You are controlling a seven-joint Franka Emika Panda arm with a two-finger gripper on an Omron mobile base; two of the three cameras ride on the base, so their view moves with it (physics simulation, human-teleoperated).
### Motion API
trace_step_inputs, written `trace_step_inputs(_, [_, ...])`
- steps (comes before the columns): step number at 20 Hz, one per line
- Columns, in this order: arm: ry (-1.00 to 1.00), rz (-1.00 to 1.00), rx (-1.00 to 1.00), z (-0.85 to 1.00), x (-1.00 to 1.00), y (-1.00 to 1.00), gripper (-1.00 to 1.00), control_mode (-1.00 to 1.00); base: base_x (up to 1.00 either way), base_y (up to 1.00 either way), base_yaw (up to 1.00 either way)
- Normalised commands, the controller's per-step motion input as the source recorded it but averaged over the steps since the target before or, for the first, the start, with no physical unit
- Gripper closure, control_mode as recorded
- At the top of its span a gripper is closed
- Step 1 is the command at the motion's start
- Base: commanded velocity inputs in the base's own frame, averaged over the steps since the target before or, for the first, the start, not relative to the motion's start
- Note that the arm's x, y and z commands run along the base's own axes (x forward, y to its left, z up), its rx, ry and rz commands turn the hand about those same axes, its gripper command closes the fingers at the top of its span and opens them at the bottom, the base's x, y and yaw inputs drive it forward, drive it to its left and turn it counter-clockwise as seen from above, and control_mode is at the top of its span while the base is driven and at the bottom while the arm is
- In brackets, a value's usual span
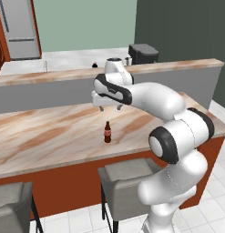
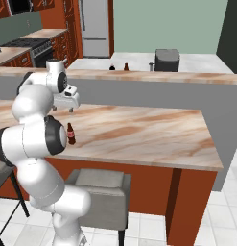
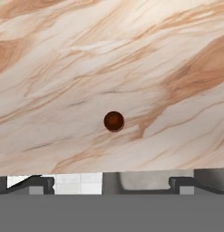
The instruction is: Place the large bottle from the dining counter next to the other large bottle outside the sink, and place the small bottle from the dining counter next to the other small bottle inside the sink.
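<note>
on the long tan-and-cream marbled dining counter [image 1: 50, 132], toward its near edge, the dark brown glass bottle with a red label [image 1: 107, 132] stands upright, its long axis vertical. which of the task's two brown bottles it is i can't say, though it looks small. my gripper [image 1: 110, 108] hangs straight above it, pointing down, clear of the cap, which sits centred in the hand view [image 3: 114, 121]. my fingers look parted, holding nothing. i judge a straight descent comes next.
</note>
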Motion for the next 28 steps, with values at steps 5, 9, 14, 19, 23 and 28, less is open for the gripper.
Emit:
trace_step_inputs(5, [0.0, -0.03, 0.0, 0.0, 0.08, 0.0, -1.0, -1.0, 0.0, 0.0, 0.0])
trace_step_inputs(9, [0.0, -0.04, 0.0, 0.0, 0.3, 0.0, -1.0, -1.0, 0.0, 0.0, 0.0])
trace_step_inputs(14, [0.0, -0.04, 0.0, -0.01, 0.23, 0.0, -1.0, -1.0, 0.0, 0.0, 0.0])
trace_step_inputs(19, [0.0, -0.02, 0.0, -0.1, 0.14, 0.0, -1.0, -1.0, 0.0, 0.0, 0.0])
trace_step_inputs(23, [0.0, 0.0, 0.0, -0.14, -0.12, 0.0, -1.0, -1.0, 0.0, 0.0, 0.0])
trace_step_inputs(28, [0.0, 0.0, 0.0, -0.01, -0.32, 0.0, -1.0, -1.0, 0.0, 0.0, 0.0])
